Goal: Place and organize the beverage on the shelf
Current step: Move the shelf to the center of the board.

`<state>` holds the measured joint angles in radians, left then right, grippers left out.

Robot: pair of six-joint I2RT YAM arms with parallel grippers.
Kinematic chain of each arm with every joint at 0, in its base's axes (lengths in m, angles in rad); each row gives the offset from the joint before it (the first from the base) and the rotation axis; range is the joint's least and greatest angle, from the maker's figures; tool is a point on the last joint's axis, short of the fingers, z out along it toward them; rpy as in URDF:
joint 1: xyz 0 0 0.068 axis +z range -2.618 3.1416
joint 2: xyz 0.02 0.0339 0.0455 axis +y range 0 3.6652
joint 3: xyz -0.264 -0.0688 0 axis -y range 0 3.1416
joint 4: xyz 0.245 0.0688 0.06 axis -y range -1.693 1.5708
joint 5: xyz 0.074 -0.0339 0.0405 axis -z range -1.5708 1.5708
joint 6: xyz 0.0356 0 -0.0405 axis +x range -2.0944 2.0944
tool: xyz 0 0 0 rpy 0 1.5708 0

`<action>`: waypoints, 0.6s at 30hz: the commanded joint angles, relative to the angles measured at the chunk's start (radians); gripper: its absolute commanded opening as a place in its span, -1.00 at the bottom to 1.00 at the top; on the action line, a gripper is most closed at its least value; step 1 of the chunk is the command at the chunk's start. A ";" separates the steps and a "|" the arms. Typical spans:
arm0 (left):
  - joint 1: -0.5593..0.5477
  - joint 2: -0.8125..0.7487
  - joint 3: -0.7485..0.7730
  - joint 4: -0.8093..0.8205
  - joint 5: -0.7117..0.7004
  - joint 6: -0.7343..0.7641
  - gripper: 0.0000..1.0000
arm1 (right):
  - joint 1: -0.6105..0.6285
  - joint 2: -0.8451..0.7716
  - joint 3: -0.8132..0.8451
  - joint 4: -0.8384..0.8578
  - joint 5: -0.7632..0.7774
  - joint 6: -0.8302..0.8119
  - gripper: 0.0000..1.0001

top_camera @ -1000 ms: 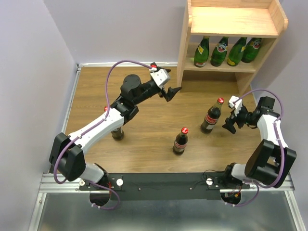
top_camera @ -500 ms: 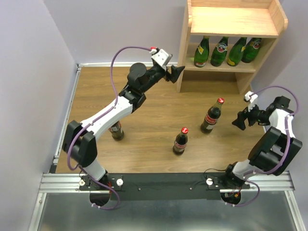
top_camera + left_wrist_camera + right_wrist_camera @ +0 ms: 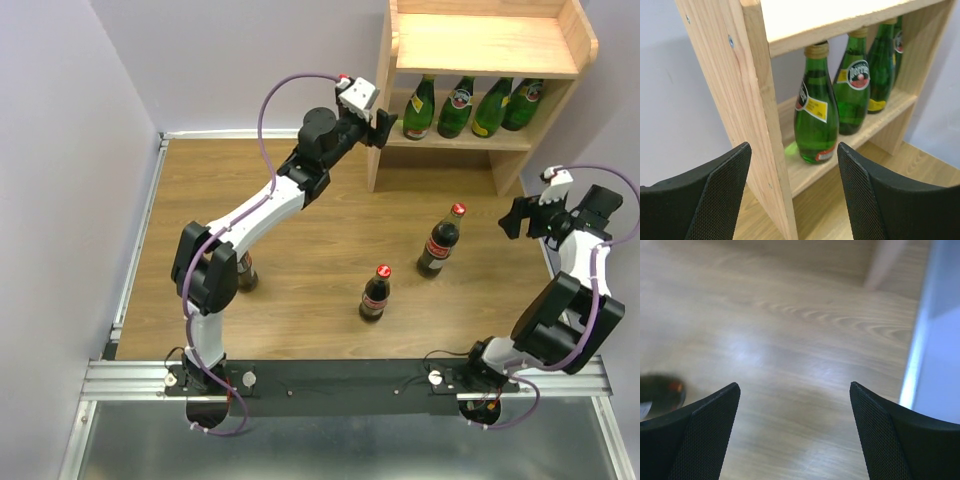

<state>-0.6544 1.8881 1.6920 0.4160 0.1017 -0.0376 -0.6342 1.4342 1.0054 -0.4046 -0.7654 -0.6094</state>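
The sorting looks a little over half done. Four green glass bottles (image 3: 456, 107) with gold caps stand in a row on the lower tier of the shelf (image 3: 378, 120), filling most of its width, while no bottle stands on the shelf's top board. The three cola bottles with red caps are not yet on the shelf: the first cola bottle (image 3: 438, 243) stands upright on the wooden tabletop (image 3: 308, 221) just in front of the shelf, the second cola bottle (image 3: 375, 293) stands farther out from the shelf and to its left, and the third cola bottle (image 3: 246, 278) is well to the shelf's left, partly hidden behind the left arm (image 3: 250, 215). The left gripper (image 3: 385, 128) hangs at the shelf's left side panel, level with the lower tier, its fingers spread and holding nothing. The right gripper (image 3: 515, 215) hovers in front of the shelf's right leg, fingers spread wide and empty. What remains, by my judgement, is lifting all three colas onto the shelf, probably the top board.
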 commanded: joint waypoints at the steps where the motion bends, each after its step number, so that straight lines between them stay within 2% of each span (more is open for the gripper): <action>1: -0.008 0.074 0.110 -0.057 -0.085 0.011 0.51 | -0.004 -0.064 -0.053 0.284 0.161 0.273 0.90; 6: -0.011 0.123 0.185 -0.097 -0.138 0.016 0.47 | -0.004 -0.109 -0.059 0.383 0.287 0.413 0.81; 9: -0.017 0.137 0.201 -0.098 -0.168 0.028 0.47 | -0.004 -0.135 -0.047 0.432 0.362 0.485 0.65; 13: -0.022 0.144 0.202 -0.097 -0.201 0.031 0.47 | -0.004 -0.167 -0.047 0.470 0.322 0.536 0.65; 18: -0.021 0.154 0.199 -0.092 -0.224 0.031 0.47 | -0.004 -0.149 -0.001 0.532 0.304 0.690 0.65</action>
<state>-0.6701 2.0239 1.8717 0.3264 -0.0643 -0.0185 -0.6342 1.2781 0.9588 0.0322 -0.4751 -0.0872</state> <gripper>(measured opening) 0.733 0.827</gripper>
